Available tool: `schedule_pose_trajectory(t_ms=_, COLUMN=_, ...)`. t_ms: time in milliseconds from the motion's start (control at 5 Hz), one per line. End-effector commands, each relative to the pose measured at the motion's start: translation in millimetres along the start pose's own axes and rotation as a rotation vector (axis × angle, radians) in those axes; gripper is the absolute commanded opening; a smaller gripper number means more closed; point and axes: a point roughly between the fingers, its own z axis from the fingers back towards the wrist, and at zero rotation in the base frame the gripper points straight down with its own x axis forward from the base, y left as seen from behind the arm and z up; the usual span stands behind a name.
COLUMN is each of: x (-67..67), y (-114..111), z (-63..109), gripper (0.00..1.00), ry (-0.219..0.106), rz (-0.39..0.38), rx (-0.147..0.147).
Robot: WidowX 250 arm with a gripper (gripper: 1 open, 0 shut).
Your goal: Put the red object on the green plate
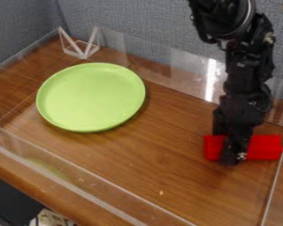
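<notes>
Gripper [236, 152]: pointed straight down at the right end of the table, black, its tip low over the red object. The fingers straddled the middle of the block; from where I stood I could not tell whether the jaws were pressing on it or standing loose around it.
Arm [240, 62]: black, jointed, came down from the top right corner and stood nearly vertical above the gripper.
Red object [267, 146]: bright red block with squared ends, lying flat on the wood close to the right-hand clear wall. Red showed on both sides of the gripper, more of it to the right. It appeared to rest on the table.
Green plate [91, 96]: round, lime green, shallow, lying flat on the left half of the table, well apart from the red object. Nothing lay on it.
Table [144, 150]: dark brown wood grain, glossy, with a faint pale smear near the front left edge.
Clear walls [179, 64]: low transparent panels ran round the table; the rear panel caught a bright reflection just left of the arm.
White wire stand [80, 41]: small triangular frame in the back left corner, behind the plate and not touching it.
Backdrop [120, 16]: grey fabric-like panels behind the table.
</notes>
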Motion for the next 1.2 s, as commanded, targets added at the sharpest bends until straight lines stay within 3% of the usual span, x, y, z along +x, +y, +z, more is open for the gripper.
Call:
schedule_pose_trajectory(t_ms=0, x=6.1, y=0, z=9.5, gripper=0.0, ry=-0.006, rz=0.013, rx=0.007)
schedule_pose_trajectory(t_ms=200, x=6.8, y=-5, z=5.6, gripper=0.0, ry=0.009, rz=0.018, rx=-0.016)
schedule_pose_trajectory(t_ms=800, x=-15.4, y=-26, z=2.0, gripper=0.0, ry=0.05, rz=0.054, rx=-0.076)
schedule_pose_trajectory(t_ms=1000, x=-13.3, y=-25, z=1.6, gripper=0.0, ry=0.072, rz=0.051, rx=-0.092)
